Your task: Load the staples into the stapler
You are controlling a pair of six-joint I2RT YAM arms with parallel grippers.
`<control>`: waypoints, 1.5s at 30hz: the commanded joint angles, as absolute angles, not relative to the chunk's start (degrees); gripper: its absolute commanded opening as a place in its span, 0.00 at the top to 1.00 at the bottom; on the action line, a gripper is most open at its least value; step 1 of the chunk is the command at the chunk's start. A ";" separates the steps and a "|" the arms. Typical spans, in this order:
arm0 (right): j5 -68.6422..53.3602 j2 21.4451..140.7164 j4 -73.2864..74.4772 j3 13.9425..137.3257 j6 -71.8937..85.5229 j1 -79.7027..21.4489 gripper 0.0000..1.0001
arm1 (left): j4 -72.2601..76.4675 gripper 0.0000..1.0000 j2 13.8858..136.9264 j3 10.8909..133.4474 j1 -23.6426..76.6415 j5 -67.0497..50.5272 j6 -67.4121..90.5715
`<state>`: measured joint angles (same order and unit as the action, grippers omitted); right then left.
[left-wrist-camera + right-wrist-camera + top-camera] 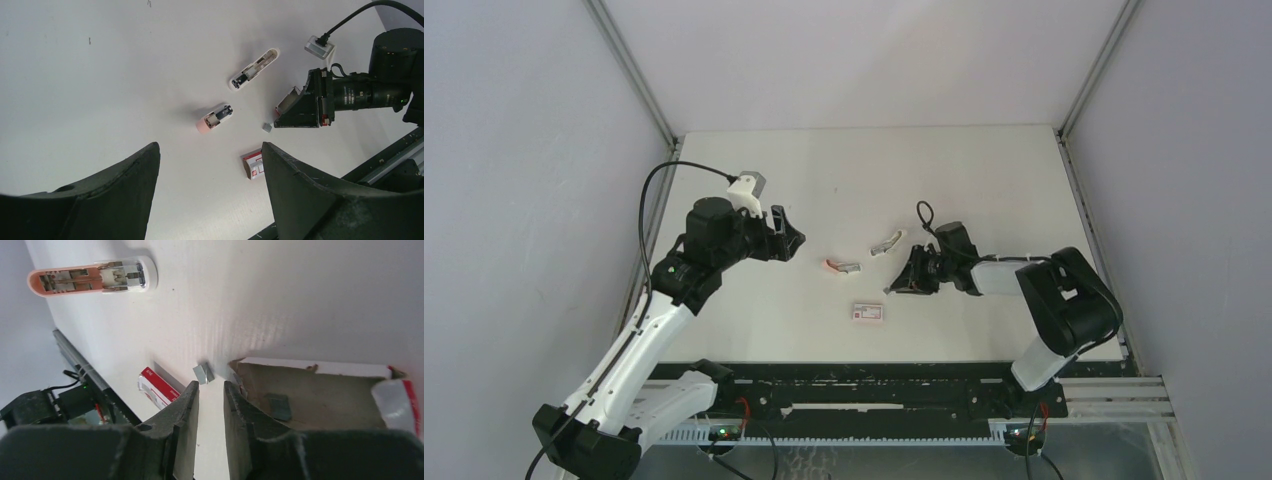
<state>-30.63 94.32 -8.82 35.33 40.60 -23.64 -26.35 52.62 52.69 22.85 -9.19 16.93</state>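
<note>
Staples: the staples (267, 127) lie on the white table (100, 75), a tiny grey metallic block just off the tip of the right gripper (211, 385).
Left gripper: the left gripper (210, 150) has its jaws spread wide with nothing between them.
Right gripper: the fingers are parted by a narrow slit that shows bare table. Nothing is gripped.
Top view: this view alone shows both arms whole, one on each side of the stapler pieces. The staples are too small to make out here.
Left wrist view: this view alone shows the staples between the right gripper and the pink-and-white stapler part (215, 118).
Right wrist view: this view alone looks into the open cardboard tray (325, 390) beside the fingers, where a dark flat piece (277, 406) lies.
Pink-and-white stapler part: a rounded capsule shape, with grey metal workings facing up.
White stapler part: the white stapler part (254, 69) is long, with rounded ends and an exposed metal channel. It lies apart from the pink one.
Tray: raw brown card with a ragged rim and a red-and-white end.
Small box: the small box (254, 165) is white card with a red label, near the staples but not touching them.
Fingers: matte black, thick and curved.
</note>
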 commanded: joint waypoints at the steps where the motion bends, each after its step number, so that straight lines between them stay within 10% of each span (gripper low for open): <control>1: -24.05 90.35 -4.06 34.77 35.83 -23.33 0.74 | -25.58 0.21 51.90 52.16 22.55 -9.30 15.91; 20: 2.10 86.85 18.66 51.31 18.05 -41.29 0.57 | -25.56 0.22 49.58 51.64 22.53 -7.27 15.64; 45: 4.53 98.67 21.56 60.85 10.41 -46.66 0.66 | -25.56 0.22 50.71 51.64 22.59 -7.48 15.46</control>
<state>4.89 98.15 21.32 58.33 12.34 -46.28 -26.76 50.65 52.49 22.85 -7.66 16.84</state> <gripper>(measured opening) 0.360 0.784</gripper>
